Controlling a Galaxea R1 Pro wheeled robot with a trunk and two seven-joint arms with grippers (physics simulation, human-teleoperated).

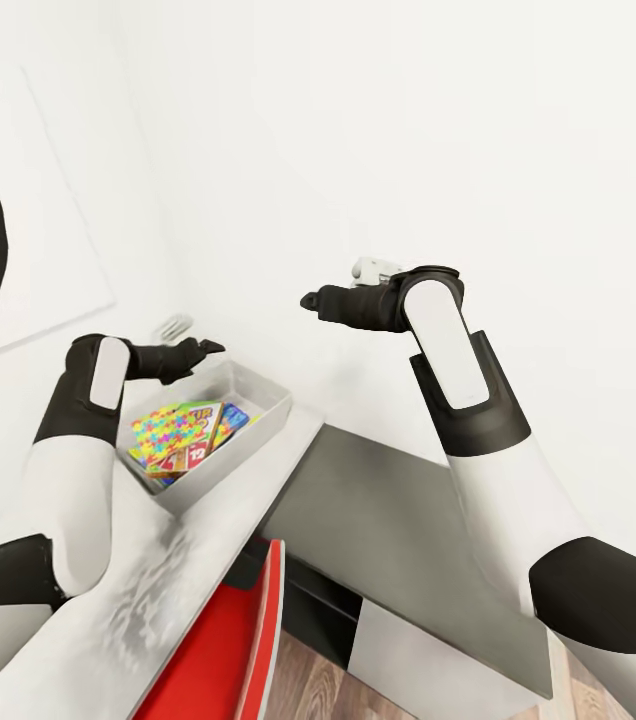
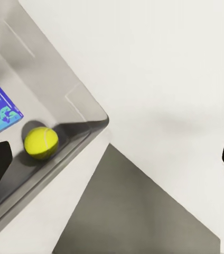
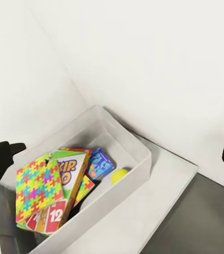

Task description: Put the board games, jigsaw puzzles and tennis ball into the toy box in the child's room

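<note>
Toys packed in the toy box (image 1: 258, 425) on the table (image 1: 78, 640).
Jigsaw puzzle (image 3: 37, 185) leans on SKIP-BO box (image 3: 70, 177); tennis ball (image 3: 120, 175) beside; both arms' fingers spread, empty.

Tennis ball (image 2: 40, 142) in toy box (image 2: 85, 108) corner, blue board game (image 2: 0, 108) near it; white table (image 2: 48, 211) beneath

My arms are glossy white shells with matte black joint sections: left arm (image 1: 83, 470) has a white oval panel set into a black elbow cuff, right arm (image 1: 478, 440) has a white rounded forearm link seated in a black flared collar. Both grippers, left gripper (image 1: 203, 348) and right gripper (image 1: 310, 300), are all black with tapered fingers. Small light-grey block sits behind my right wrist (image 1: 376, 268).
</note>
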